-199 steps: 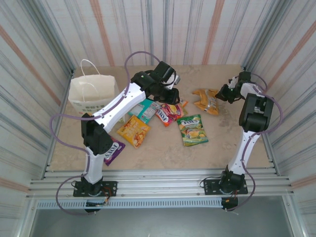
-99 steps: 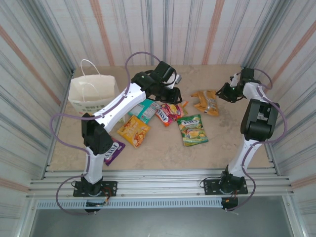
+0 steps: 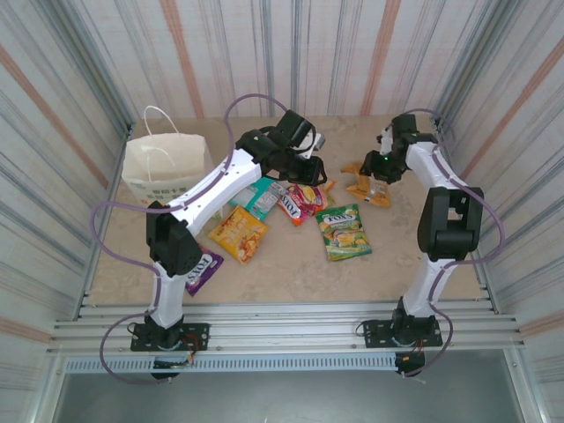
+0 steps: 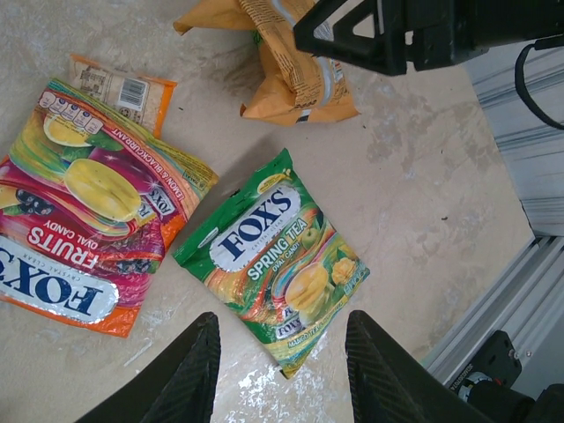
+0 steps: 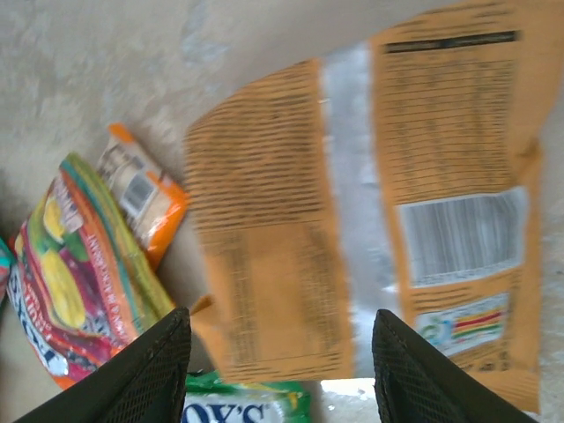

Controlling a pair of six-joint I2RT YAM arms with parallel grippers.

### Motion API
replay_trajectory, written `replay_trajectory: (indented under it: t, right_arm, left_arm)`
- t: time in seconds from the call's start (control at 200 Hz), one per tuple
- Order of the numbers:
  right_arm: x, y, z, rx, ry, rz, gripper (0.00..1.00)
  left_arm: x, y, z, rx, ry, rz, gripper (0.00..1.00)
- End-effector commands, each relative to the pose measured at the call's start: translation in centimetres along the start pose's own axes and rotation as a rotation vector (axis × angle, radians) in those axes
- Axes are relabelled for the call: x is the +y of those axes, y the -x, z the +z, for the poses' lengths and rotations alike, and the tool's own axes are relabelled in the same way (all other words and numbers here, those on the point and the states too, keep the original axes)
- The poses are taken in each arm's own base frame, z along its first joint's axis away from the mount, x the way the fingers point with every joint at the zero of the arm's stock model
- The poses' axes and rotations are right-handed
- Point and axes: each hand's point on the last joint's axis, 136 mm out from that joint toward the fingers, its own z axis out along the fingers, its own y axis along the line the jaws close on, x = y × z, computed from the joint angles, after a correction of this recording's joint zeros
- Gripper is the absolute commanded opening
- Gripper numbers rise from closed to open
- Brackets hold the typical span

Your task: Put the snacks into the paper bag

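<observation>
Orange foil, crumpled and back side up: this is the orange packet (image 5: 352, 203) lying under the right claw (image 5: 282, 379), at the far right of the bench (image 3: 291, 264). The fingers of this claw are about half open and have nothing between them. I judge the step in hand to be the approach to pick this snack. Next, the claw should go down, close on a raised fold of the foil, and carry it across to the paper bag (image 3: 167, 167), which stands well apart at the far left.

The left claw (image 4: 282, 370) hangs partly open and empty above the green packet (image 4: 273, 264) and the red packet (image 4: 79, 238). The teal packet (image 3: 263, 196), the yellow-orange packet (image 3: 238, 233) and the purple packet (image 3: 203, 267) lie on the bench near the left arm, so no snack is bagged yet.

Compared with one second ago, the right arm has swung inward from the right wall to the orange packet. The left arm and the snacks have not moved.
</observation>
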Motion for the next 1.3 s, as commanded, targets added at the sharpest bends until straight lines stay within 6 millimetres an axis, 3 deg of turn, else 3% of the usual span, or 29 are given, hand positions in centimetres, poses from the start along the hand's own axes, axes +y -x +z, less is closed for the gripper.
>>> replay_trajectory:
  t: [0.0, 0.301, 0.481, 0.746, 0.877, 1.057, 1.298]
  right_arm:
    - [0.1, -0.1, -0.4, 0.024, -0.099, -0.079, 0.56]
    - [1.1, -1.2, 4.0, 0.143, -0.067, -0.062, 0.57]
    - [0.5, -1.8, 6.0, 0.187, -0.15, -0.097, 0.66]
    - [-0.8, -2.2, 7.9, 0.216, -0.296, -0.171, 0.59]
    - [-0.5, -2.0, 8.1, 0.212, -0.324, -0.204, 0.51]
    - [0.1, -1.9, 7.7, 0.208, -0.355, -0.247, 0.57]
    - [0.2, -1.3, 6.9, 0.188, -0.376, -0.272, 0.33]
  left_arm:
    - [0.0, -0.7, 0.0, 0.014, 0.002, -0.008, 0.43]
    - [0.7, -1.1, -0.3, 0.016, 0.024, -0.013, 0.43]
    - [1.0, -1.1, -0.4, 0.015, 0.029, -0.017, 0.43]
    - [1.3, -1.4, -0.3, 0.021, 0.036, -0.02, 0.43]
    - [1.3, -1.5, -0.3, 0.024, 0.035, -0.023, 0.43]
    - [1.2, -1.5, -0.2, 0.025, 0.027, -0.024, 0.43]
    - [1.2, -1.6, -0.5, 0.022, 0.032, -0.02, 0.43]
